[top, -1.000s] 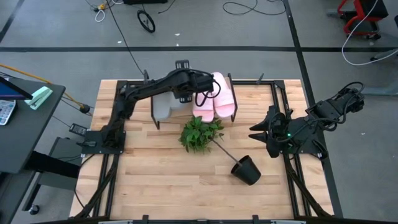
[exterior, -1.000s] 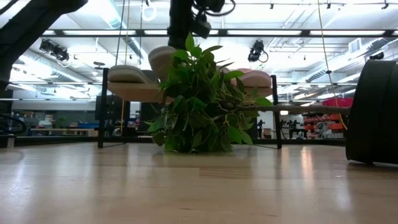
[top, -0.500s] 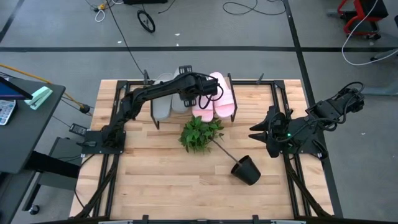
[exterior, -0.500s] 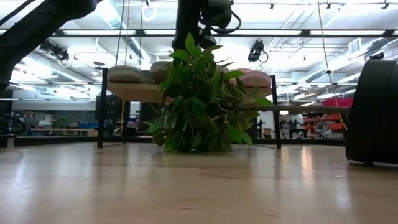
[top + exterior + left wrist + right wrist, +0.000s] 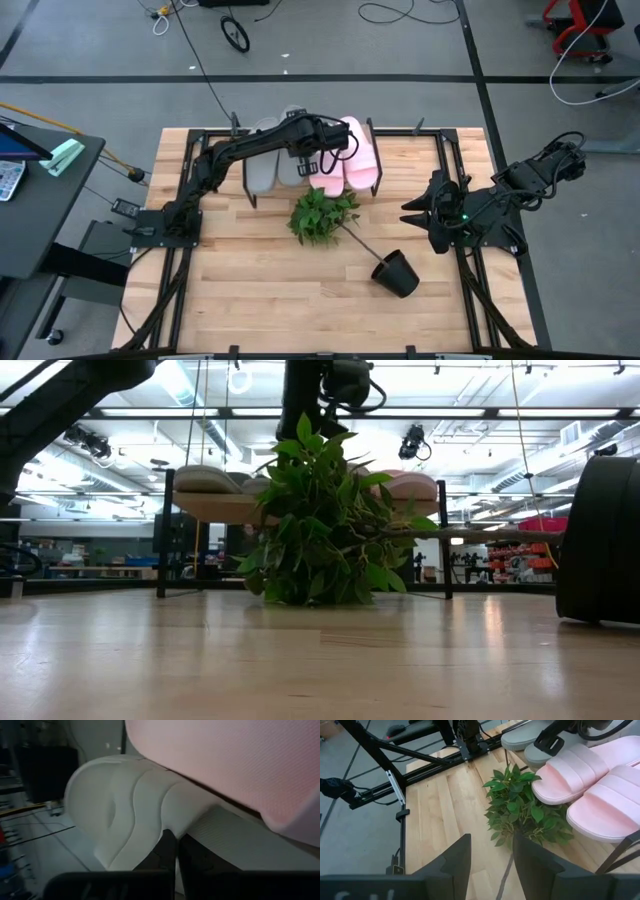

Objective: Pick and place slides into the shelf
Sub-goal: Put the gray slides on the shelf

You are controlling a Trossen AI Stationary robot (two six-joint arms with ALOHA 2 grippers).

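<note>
The left gripper is up over the low wooden-plank shelf with the thin black rod frame, fingers pinched fully together on the edge of the second light grey slip-on slide. That slide is lying on the shelf right against the first light grey slide on one side and the pale pink slide on the other. In the left wrist view the pink one fills the frame just above the grey strap, so it's a tight slot.

So the shelf is carrying all four: two grey, then two pink, with the second pale pink slide at the far end.

What could go wrong? My guess is that if the gripper pulls away without letting go cleanly, it drags the grey slide back off the plank or bumps the pink neighbour. The leafy green plant is lying just in front of the shelf, its black pot tipped over nearby, so a low retreat could snag the leaves.

The right gripper is parked at the table's right edge, jaws apart and empty.
</note>
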